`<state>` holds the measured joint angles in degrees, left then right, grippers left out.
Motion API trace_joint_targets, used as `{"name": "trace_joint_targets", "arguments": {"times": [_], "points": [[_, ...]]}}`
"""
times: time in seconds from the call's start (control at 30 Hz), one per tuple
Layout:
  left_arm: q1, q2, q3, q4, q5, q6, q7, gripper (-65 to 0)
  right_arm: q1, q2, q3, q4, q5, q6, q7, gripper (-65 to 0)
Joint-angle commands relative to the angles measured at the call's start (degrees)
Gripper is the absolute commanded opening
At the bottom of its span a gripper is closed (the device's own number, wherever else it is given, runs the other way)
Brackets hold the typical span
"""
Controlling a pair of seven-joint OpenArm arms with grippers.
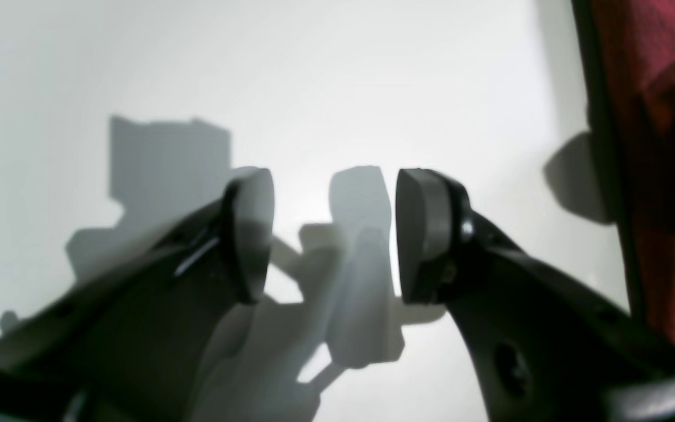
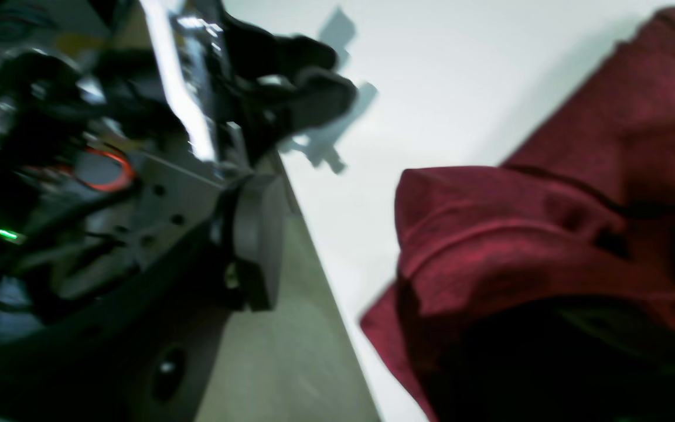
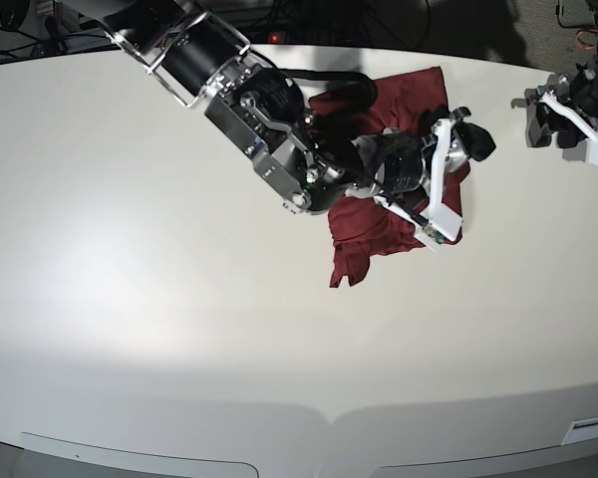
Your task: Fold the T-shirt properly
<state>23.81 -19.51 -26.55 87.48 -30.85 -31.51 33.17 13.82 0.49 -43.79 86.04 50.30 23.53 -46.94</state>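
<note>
A wide white bench [image 3: 179, 329] is carrying a bunched maroon shirt [image 3: 364, 234] lying near its far edge, right of centre. The right arm [image 3: 244, 95] is reaching over the shirt, its fingers [image 2: 258, 240] spread, one hidden behind cloth draping in front. The left gripper [image 1: 334, 234] is hovering well apart at the bench's far right, fingers spread over bare white surface

The shirt [image 3: 384, 224] is plain dark red, a faintly heathered maroon in the right wrist view [image 2: 548, 234]. The table [image 3: 179, 329] is off-white. The right arm [image 3: 249, 100] is black with silvery metal, its gripper [image 3: 448, 179] white and black. The left gripper's pads [image 1: 422, 234] look dark grey, though blurred.
</note>
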Motion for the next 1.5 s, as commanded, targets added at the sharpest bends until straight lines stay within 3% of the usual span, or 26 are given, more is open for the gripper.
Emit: {"name": "trace_joint_targets", "arguments": {"times": [0.0,0.13,0.23,0.53,0.67,0.73,0.87,1.07,1.2,1.47], "points": [[0.0,-1.0,-0.4,0.9,-0.6,-0.2,-1.1,-33.0,1.3,-1.2,0.2,0.9,2.2,0.5,1.9,-32.0],[0.0,-1.0,-0.4,0.9,-0.6,-0.2,-1.1,-33.0,2.2,-1.7,0.3,0.9,3.6,1.3,1.9,-32.1],[0.0,-1.0,-0.4,0.9,-0.6,-0.2,-1.1,-33.0,4.0,-1.4,0.9,0.9,-0.7,1.3,1.5,-32.1],[0.0,-1.0,-0.4,0.9,-0.6,-0.2,-1.1,-33.0,10.6,1.4,7.2,0.9,0.1,1.1,0.3,-32.1],[0.0,-1.0,-0.4,0.9,-0.7,-0.2,-1.1,-33.0,11.9,1.9,9.0,0.9,2.7,0.9,-5.0,-32.3],[0.0,-0.9,-0.4,0.9,-0.7,-0.2,-1.1,-33.0,11.8,3.6,8.8,0.9,4.3,0.2,-6.6,-37.6],[0.0,-1.0,-0.4,0.9,-0.7,-0.2,-1.1,-33.0,11.7,8.5,7.9,0.9,3.7,-0.1,-8.9,-65.0],[0.0,-1.0,-0.4,0.9,-1.2,-0.2,-1.2,-33.0,11.7,14.1,5.2,0.9,3.7,-0.1,-8.9,-65.0],[0.0,-1.0,-0.4,0.9,-4.0,-0.2,-1.2,-33.0,9.6,13.8,1.1,0.9,3.4,0.0,-8.4,-65.0],[0.0,-1.0,-0.4,0.9,-4.1,-0.2,-1.3,-33.0,4.5,11.7,-4.6,0.5,-1.8,-0.1,-5.8,-65.0]]}}
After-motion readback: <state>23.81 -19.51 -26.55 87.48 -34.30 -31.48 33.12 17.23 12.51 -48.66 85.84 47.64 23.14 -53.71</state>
